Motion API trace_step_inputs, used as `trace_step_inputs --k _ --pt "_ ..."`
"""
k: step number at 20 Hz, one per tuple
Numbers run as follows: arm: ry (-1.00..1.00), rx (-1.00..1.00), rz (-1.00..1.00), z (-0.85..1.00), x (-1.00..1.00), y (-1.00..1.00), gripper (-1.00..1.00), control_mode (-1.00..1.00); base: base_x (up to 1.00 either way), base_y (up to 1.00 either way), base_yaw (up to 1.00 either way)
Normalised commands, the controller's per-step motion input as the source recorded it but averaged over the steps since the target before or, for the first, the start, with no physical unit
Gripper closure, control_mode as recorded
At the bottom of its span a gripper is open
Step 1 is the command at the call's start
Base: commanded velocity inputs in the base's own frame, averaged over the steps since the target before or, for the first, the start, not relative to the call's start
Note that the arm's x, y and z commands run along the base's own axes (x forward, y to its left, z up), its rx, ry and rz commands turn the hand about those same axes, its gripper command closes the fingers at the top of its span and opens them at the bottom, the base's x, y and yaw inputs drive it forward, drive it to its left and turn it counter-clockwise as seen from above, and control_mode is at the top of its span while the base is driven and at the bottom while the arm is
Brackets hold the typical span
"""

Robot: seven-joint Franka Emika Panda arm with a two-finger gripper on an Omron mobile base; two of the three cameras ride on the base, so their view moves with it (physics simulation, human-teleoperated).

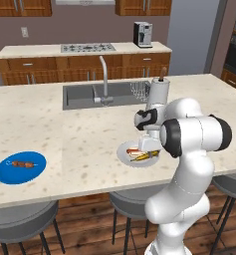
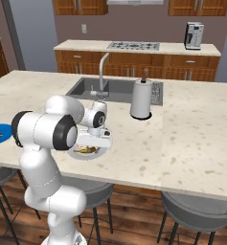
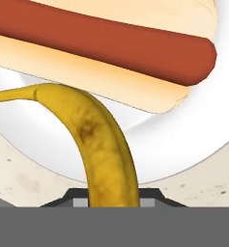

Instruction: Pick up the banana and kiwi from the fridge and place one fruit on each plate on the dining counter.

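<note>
Gripping the banana (image 3: 104, 144) tight between its closed fingers, the hand (image 1: 148, 144) hangs low over the pale grey plate (image 1: 123, 153) near the front edge of the table (image 1: 79, 144). From the hand view the fruit curves up and away, smooth yellow skin with brown freckling and a dark stem tip, lying over the plate's glossy white surface just beside a hot dog (image 3: 111, 41) in its soft pale bun. Farther left on the speckled beige stone sits a round bright blue plate (image 1: 21, 167) carrying a small brown skewer-like item. Behind, a steel sink (image 1: 89, 94) with curved faucet (image 1: 104, 79) and an upright paper towel roll (image 2: 141, 99).
</note>
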Motion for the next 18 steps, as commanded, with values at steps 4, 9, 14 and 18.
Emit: trace_step_inputs --k 4,9,14,18 --pt "0.00 0.00 0.05 -0.01 0.01 0.04 1.00 -1.00 0.00 0.00 0.00" --pt "-0.06 0.00 0.05 -0.18 0.00 0.00 1.00 -1.00 0.00 0.00 0.00" --pt "-0.03 0.00 0.02 0.00 0.00 0.00 -1.00 -1.00 0.00 0.00 0.00" --pt "-0.04 0.00 0.01 0.00 0.00 0.00 -1.00 -1.00 0.00 0.00 0.00"
